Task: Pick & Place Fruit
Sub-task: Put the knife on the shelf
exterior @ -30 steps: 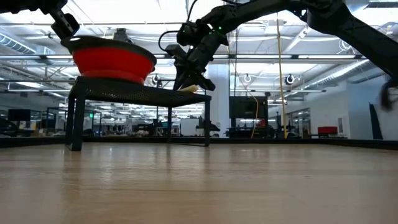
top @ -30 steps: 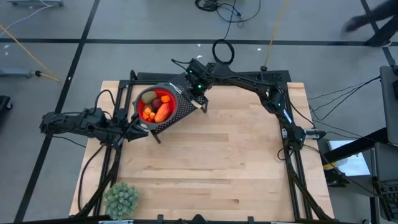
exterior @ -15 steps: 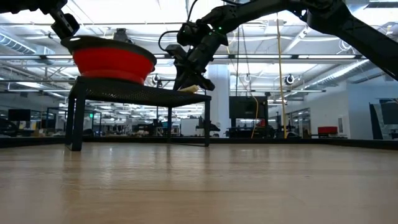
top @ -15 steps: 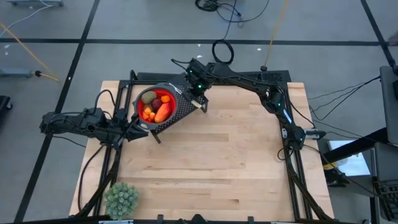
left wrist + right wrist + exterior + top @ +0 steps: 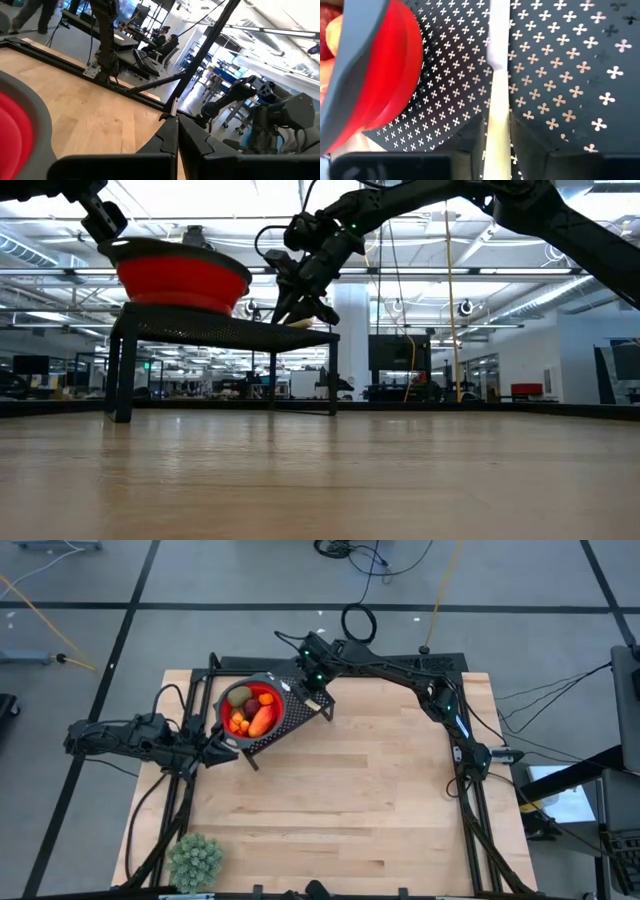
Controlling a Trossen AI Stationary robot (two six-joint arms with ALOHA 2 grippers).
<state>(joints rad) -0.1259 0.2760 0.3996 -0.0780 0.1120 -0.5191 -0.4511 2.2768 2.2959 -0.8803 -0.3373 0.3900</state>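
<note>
**Op:** The fruit (image 5: 251, 711) sits heaped in the red bowl (image 5: 268, 693) on the perforated black stand (image 5: 291, 718), at the table's far left. My left gripper (image 5: 222, 747) is pressed shut, empty as far as I see, near the stand's front corner.

**Obs:** And the right?

**Op:** The right gripper (image 5: 313, 700) hangs over the stand's edge just beside the bowl, with a pale strip (image 5: 497, 100) between its fingers; whether they clamp it, I cannot tell.

**Obs:** Handling?

**Op:** I judge the pieces light, hard, smooth, so likely to roll. I'd take the long orange one (image 5: 262, 720) across its middle.
</note>
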